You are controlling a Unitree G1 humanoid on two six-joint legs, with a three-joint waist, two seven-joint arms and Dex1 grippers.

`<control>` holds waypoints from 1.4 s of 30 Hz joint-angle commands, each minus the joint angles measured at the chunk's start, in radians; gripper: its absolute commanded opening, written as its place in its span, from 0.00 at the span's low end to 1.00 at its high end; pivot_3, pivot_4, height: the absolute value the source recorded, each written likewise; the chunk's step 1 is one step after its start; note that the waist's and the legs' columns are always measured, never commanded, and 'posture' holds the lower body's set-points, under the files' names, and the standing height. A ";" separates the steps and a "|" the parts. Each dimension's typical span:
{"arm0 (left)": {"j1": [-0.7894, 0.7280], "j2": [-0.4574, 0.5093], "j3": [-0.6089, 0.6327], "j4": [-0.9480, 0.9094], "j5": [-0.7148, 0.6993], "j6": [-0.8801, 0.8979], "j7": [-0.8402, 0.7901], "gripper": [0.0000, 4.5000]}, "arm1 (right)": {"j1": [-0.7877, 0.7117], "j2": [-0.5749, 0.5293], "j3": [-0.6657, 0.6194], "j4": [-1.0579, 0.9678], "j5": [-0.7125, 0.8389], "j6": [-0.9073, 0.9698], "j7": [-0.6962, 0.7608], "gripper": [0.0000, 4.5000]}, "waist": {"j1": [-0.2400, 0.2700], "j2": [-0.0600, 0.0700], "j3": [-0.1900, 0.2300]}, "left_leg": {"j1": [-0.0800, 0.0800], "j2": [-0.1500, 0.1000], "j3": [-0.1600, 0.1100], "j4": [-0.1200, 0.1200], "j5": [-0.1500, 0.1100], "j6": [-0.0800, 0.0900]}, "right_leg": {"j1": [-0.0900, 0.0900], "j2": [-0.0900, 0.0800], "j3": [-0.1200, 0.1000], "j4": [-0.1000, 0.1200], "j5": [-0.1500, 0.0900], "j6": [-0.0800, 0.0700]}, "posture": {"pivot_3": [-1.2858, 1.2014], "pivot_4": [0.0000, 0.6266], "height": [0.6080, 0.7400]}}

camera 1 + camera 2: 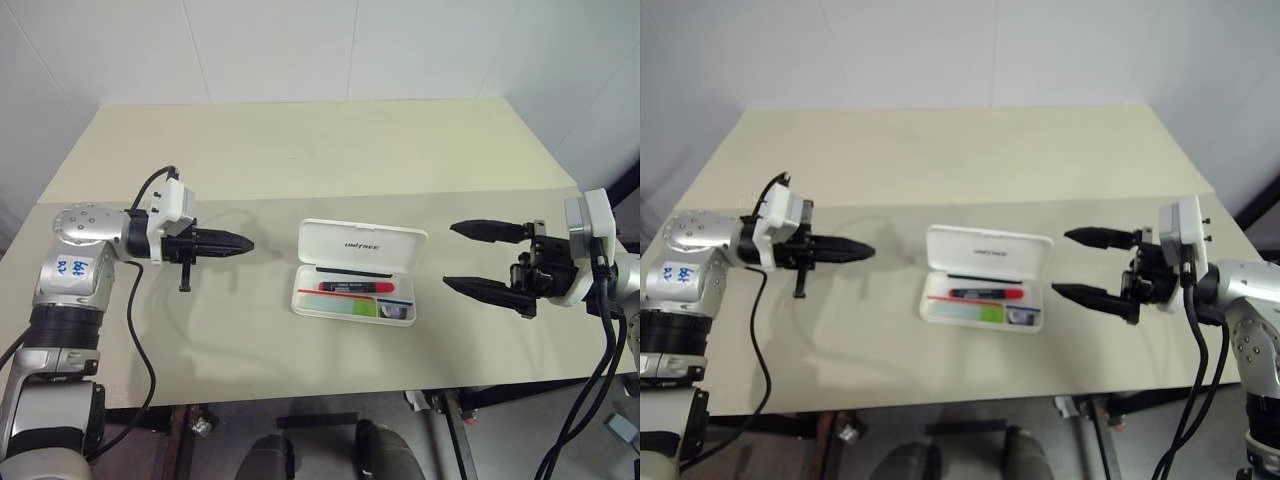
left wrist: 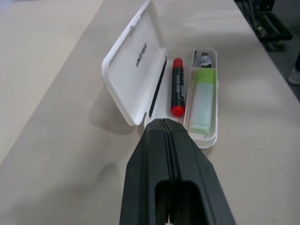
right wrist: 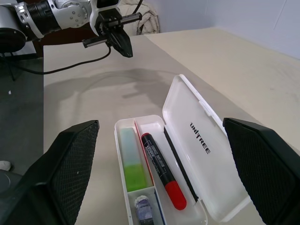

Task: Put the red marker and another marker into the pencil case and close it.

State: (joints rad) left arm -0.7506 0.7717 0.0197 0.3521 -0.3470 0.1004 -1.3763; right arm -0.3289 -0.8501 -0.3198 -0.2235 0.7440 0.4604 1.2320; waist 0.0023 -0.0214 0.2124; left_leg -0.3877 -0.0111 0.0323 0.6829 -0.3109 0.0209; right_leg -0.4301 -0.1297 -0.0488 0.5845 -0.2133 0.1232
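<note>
Beige table (image 1: pixel 300 150) against white walls; left gripper (image 1: pixel 244 243) closed empty, right gripper (image 1: pixel 462 257) spread wide.

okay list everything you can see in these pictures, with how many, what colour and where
case: one, white, lid open, mid-table between the grippers
red marker: one, red and black, lying in the case tray
green block: one, light green, in the tray beside the red marker
small dark object: one, dark, in the end compartment of the tray; cannot tell what it is
table: one, pale beige, under everything
left gripper: one, black fingers, shut, empty, on the robot's left of the case
right gripper: one, black fingers, open, empty, on the robot's right of the case
</note>
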 commanded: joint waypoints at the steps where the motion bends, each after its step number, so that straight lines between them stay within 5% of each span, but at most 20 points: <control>1: -0.053 -0.054 -0.006 0.074 0.081 -0.086 0.123 0.00 | -0.002 -0.004 -0.004 -0.028 -0.004 -0.022 -0.010 1.00 | 0.005 0.000 0.000 | 0.000 0.000 0.000 0.000 0.000 0.000 | 0.000 0.000 0.000 0.000 0.000 0.000 | 0.52 0.24 1.00; 7: -0.132 -0.181 -0.061 0.219 0.213 -0.158 0.309 0.00 | -0.006 0.007 0.011 -0.036 -0.010 -0.024 -0.028 1.00 | 0.021 0.000 0.000 | 0.000 -0.001 0.000 0.000 0.000 0.000 | 0.000 0.000 0.000 0.000 0.000 0.000 | 0.52 0.24 1.00; 18: -0.211 -0.328 -0.092 0.388 0.242 -0.269 0.313 0.00 | -0.002 0.039 0.034 -0.080 -0.003 -0.021 -0.081 1.00 | 0.022 0.000 0.000 | -0.001 -0.004 0.001 0.000 0.000 0.000 | 0.000 0.000 0.000 -0.001 0.001 0.001 | 0.52 0.24 1.00; 25: -0.141 -0.333 -0.062 0.296 0.130 -0.386 0.128 0.00 | 0.021 0.044 0.031 -0.097 0.005 -0.016 -0.099 1.00 | 0.020 0.000 0.000 | -0.001 -0.001 0.001 0.000 0.000 -0.001 | 0.000 0.000 0.000 -0.002 0.001 0.001 | 0.52 0.24 1.00; 32: -0.006 -0.255 -0.169 0.107 0.167 -0.364 -0.032 0.00 | 0.023 0.060 0.045 -0.100 0.001 -0.019 -0.111 1.00 | 0.021 0.000 0.000 | -0.001 0.000 0.001 0.000 0.000 -0.001 | 0.000 0.000 0.000 -0.002 0.001 0.001 | 0.52 0.24 1.00; 42: 0.049 -0.283 -0.259 0.050 0.295 -0.229 0.120 0.00 | 0.037 0.090 0.046 -0.121 0.001 -0.025 -0.141 1.00 | 0.023 0.000 0.000 | 0.000 0.000 0.001 0.000 -0.001 0.001 | 0.001 0.000 0.000 -0.002 0.001 0.001 | 0.52 0.24 1.00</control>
State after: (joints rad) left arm -0.7203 0.4938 -0.2090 0.4119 -0.0982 -0.1677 -1.2910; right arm -0.2969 -0.7680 -0.2649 -0.3026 0.7327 0.4542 1.1005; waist 0.0251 -0.0214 0.2121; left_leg -0.3875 -0.0114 0.0330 0.6833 -0.3122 0.0221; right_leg -0.4291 -0.1299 -0.0488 0.5829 -0.2125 0.1243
